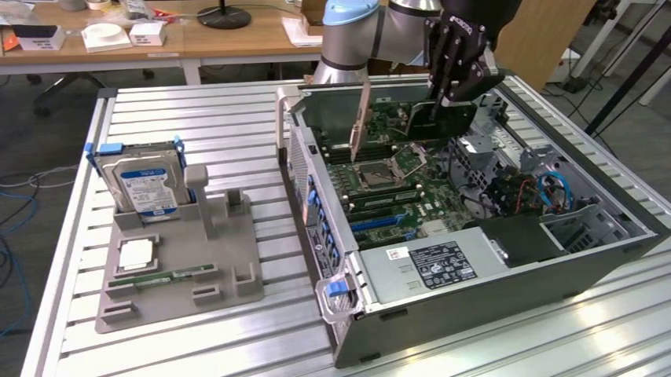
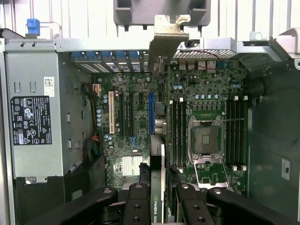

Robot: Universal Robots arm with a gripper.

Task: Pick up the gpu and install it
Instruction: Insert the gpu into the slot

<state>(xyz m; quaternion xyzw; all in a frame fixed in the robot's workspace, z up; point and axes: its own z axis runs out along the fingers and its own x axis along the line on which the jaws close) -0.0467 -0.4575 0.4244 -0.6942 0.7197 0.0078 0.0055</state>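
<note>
The gpu [image 1: 419, 122] hangs on edge above the motherboard [image 1: 390, 192] inside the open computer case [image 1: 504, 267], with my gripper [image 1: 453, 98] opening on its top edge. Its silver bracket [image 1: 360, 118] points down toward the case's rear wall. In the wrist view the gpu [image 2: 161, 159] runs edge-on between my fingers [image 2: 138, 201], bracket [image 2: 166, 37] at the far end, roughly over the blue slot [image 2: 151, 112] on the motherboard [image 2: 131, 140]. Whether the card touches the slot I cannot tell.
On the exterior view's left a grey fixture [image 1: 225, 259] holds a hard drive [image 1: 147, 187], a processor chip [image 1: 137, 254] and a memory stick [image 1: 168, 275]. The power supply [image 1: 435, 263] fills the case's near end. Cables [image 1: 535, 192] and drive bays sit on the right.
</note>
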